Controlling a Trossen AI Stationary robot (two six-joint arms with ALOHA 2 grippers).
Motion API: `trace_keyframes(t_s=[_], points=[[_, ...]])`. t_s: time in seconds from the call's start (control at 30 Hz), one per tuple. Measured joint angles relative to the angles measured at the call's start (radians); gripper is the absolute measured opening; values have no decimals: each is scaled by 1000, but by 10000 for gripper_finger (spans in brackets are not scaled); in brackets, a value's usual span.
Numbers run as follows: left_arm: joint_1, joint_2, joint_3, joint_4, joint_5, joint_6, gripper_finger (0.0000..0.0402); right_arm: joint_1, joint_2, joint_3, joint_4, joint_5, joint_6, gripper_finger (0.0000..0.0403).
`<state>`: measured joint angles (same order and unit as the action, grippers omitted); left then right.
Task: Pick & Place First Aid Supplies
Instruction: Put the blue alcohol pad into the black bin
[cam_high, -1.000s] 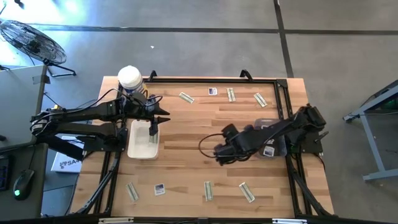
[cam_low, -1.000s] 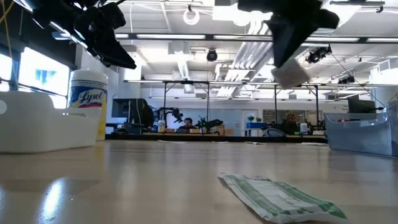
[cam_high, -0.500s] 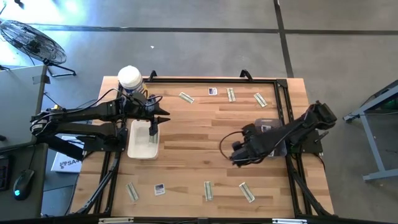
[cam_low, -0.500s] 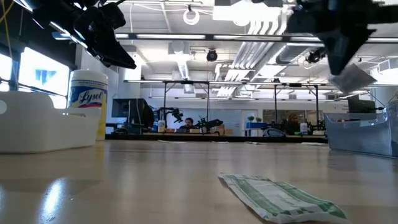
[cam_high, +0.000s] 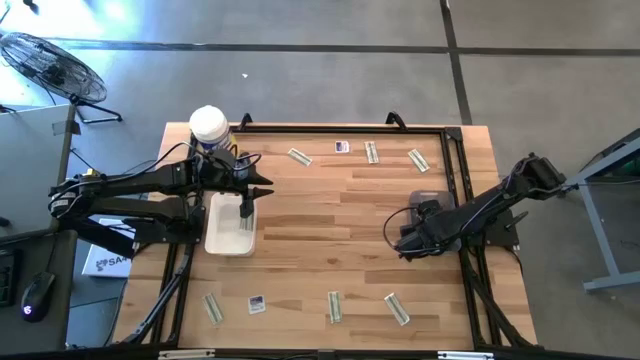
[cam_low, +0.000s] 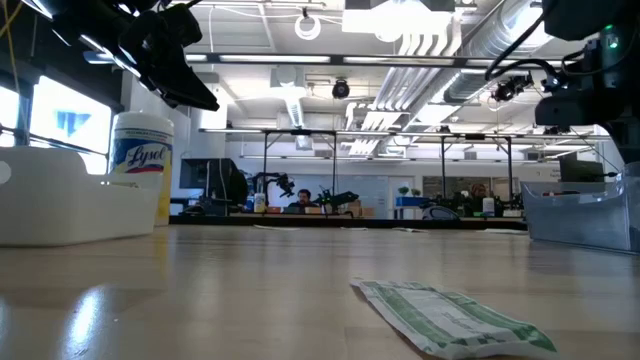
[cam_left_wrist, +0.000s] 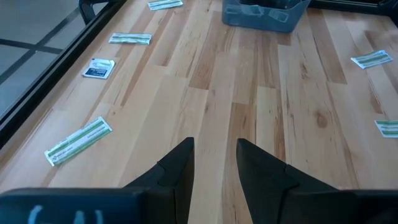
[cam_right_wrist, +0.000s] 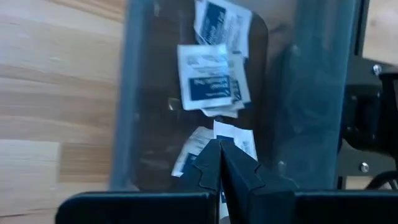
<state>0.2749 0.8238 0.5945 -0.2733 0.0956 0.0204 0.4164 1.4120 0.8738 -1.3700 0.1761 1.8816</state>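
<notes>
- The right gripper (cam_right_wrist: 220, 149) hangs over the clear grey bin (cam_right_wrist: 134, 93) at the table's right side, fingers pinched on a white square packet (cam_right_wrist: 233, 135) with dark blue print.
- More white square packets (cam_right_wrist: 208, 84) lie inside the bin.
- The left gripper (cam_left_wrist: 214, 163) hovers above the white tray (cam_high: 225, 225), fingers parted, holding nothing.
- Greenish-tan strips (cam_high: 334, 306) lie scattered on the table (cam_high: 320, 200).

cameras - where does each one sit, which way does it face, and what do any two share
High: overhead, straight down; both arms.
Low: table height, level; green-striped strip nearest, arms overhead.
Left wrist: forward along the table; left gripper open.
Right wrist: down into the clear bin; right gripper shut on a white packet.
Shared: both wrist views show that bin.
</notes>
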Motion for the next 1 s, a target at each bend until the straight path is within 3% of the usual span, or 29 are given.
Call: trace_keyframes(t_s=[0.47, 1.0], points=[[0, 0, 0, 0, 0, -3, 117, 0, 0, -129, 154, -92, 7, 0], [0, 0, 0, 1, 2, -3, 117, -1, 0, -135, 213, -82, -28, 11]])
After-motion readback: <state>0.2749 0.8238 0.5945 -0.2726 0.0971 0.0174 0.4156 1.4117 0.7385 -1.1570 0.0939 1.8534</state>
